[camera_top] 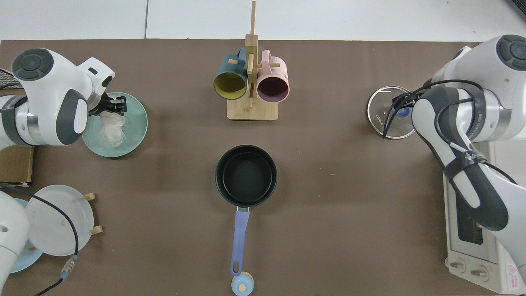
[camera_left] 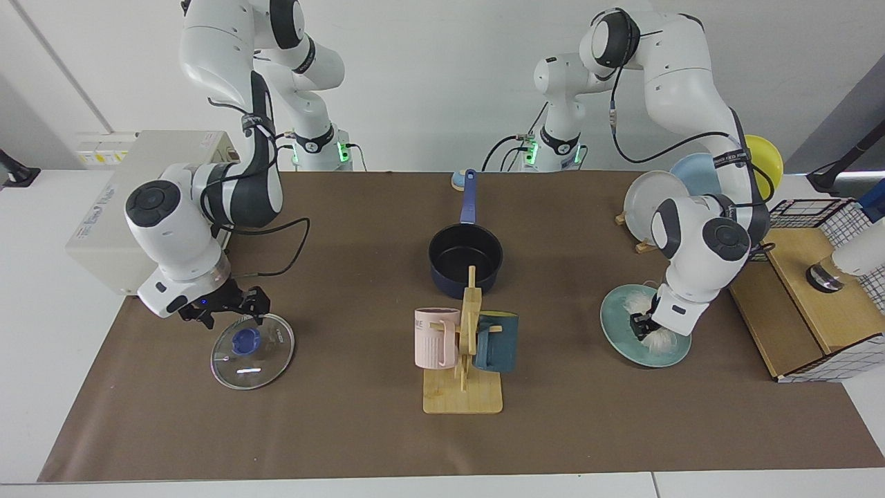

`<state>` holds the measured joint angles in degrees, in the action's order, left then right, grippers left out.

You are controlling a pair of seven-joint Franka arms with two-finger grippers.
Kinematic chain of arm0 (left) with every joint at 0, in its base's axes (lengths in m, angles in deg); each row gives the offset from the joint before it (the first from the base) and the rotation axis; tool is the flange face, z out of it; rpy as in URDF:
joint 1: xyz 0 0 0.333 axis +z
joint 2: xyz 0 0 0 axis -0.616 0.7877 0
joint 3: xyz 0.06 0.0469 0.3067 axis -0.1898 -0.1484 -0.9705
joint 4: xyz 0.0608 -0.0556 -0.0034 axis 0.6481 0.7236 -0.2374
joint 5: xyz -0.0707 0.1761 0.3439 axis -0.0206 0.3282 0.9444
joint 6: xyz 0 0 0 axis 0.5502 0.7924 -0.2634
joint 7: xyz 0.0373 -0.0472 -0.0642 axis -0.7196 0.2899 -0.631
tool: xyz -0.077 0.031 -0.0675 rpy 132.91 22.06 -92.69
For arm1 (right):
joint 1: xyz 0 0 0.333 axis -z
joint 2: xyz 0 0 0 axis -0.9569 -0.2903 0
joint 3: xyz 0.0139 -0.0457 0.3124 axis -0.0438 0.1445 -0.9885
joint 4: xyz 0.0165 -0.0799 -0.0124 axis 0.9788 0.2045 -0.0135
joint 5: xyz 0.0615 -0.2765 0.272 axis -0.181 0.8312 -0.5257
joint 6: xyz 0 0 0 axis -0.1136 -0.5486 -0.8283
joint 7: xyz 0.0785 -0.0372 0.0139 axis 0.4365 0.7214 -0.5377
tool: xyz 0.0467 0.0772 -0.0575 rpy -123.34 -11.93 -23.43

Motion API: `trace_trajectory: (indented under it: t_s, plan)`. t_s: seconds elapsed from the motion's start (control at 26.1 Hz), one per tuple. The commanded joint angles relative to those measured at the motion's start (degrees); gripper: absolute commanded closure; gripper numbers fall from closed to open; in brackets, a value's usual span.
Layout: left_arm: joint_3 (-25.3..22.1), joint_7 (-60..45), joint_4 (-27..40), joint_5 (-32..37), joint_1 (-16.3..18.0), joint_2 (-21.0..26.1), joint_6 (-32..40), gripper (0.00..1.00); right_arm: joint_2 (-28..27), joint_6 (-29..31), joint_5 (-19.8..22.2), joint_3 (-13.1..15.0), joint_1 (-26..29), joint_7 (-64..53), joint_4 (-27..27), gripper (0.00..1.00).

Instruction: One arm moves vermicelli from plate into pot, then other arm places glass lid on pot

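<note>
Reaching down at the right of the facing view, the left gripper [camera_left: 644, 325] sits on the plate [camera_left: 626, 344] among the vermicelli [camera_left: 660, 337]; whether its fingers have closed on the threads cannot be told here, as the wrist hides them. At the lower left of this view the right gripper [camera_left: 231, 312] hangs well above the far edge of the glass lid [camera_left: 252, 341], which lies flat on the brown mat; its finger spacing cannot be told. The pot [camera_left: 465, 259] stands empty at centre, partly hidden behind the mug rack [camera_left: 464, 353]. In the top view, the left gripper [camera_top: 116, 104] appears at the upper left over the plate [camera_top: 137, 123], fingers drawn narrow at the upper end of the vermicelli [camera_top: 110, 130]; a firm hold is not confirmed. The vermicelli is judged light, soft and loose, so strands may trail or slip; the hold belongs at the thick middle of the bundle. The pot [camera_top: 246, 176] is at centre, handle toward the bottom of the frame. At the upper right the glass lid [camera_top: 380, 119] is half covered by the right arm, and the right gripper cannot be made out. The lid is judged rigid, smooth and breakable; its knob is the proper hold.
</note>
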<state>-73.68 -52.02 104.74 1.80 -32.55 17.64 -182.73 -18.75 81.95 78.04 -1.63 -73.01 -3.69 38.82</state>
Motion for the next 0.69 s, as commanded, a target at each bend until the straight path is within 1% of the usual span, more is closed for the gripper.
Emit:
trace_trajectory:
  t_s: [0.0, 0.15, 0.35, 0.5, 0.65]
  plan:
    - [0.8, -2.2, -2.0, -0.9, -0.2, -3.4, 5.3, 1.0, -2.2, 2.7, -1.5, -0.6, 1.5, -2.7, 0.1, 0.0]
    - [2.1, -4.2, -1.5, -3.1, -0.5, -8.1, 6.6, 1.0, -4.3, 5.4, -1.7, -0.6, 1.7, -2.5, -0.1, 0.0]
    - [3.4, -6.4, -1.4, -5.4, -0.8, -12.8, 11.2, 1.0, -5.6, 5.8, -6.2, -0.5, 1.5, -2.5, -0.3, 0.0]
    - [6.8, -10.0, -1.1, -5.8, -0.9, -15.7, 14.9, 1.0, -7.1, 6.0, -6.1, -0.5, 1.2, -2.5, -0.5, 0.0]
    - [12.3, -15.0, -0.6, -6.0, -0.9, -16.9, 17.6, 1.0, -8.2, 5.9, -5.0, -0.5, 0.8, -2.4, -1.7, 0.01]
